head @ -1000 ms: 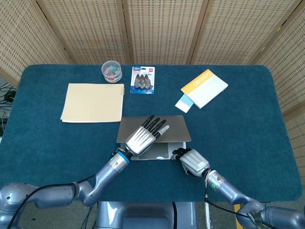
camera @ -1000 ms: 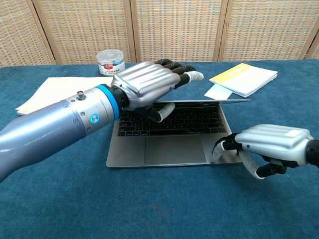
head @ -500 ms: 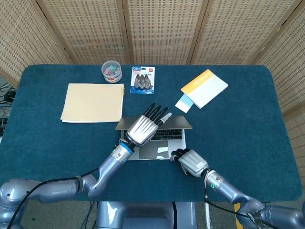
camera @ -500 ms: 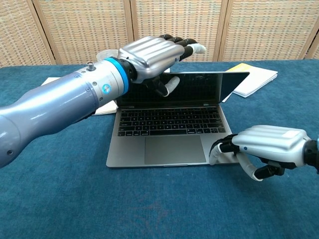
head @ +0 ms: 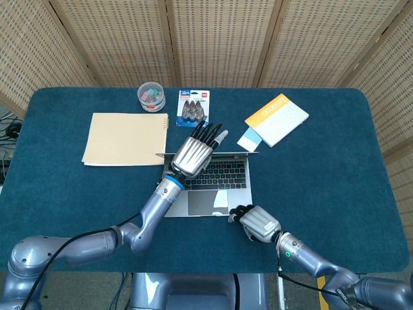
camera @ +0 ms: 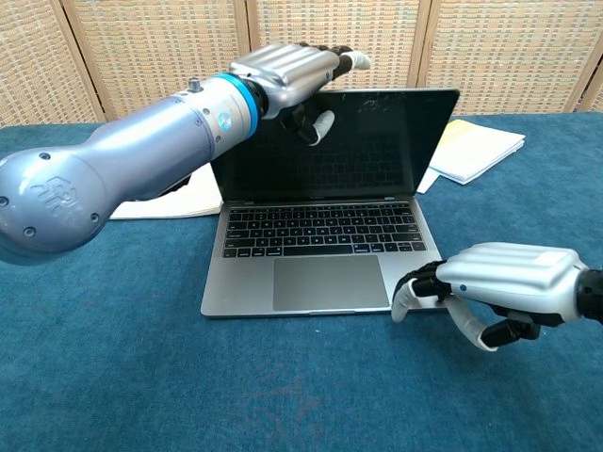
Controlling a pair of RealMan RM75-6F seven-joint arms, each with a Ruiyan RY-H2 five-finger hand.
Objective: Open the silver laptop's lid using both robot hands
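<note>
Left hand hides the laptop lid's top edge; tub contents unreadable

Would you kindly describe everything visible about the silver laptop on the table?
The silver laptop sits on the blue tablecloth, lid raised roughly upright, dark screen off, black keyboard and grey trackpad exposed. Its shell looks like brushed metal. The left hand pushes up the lid's top edge, thumb on the screen side; the right hand touches the base's front right corner.

Open silver laptop, robot hands alongside.
</note>
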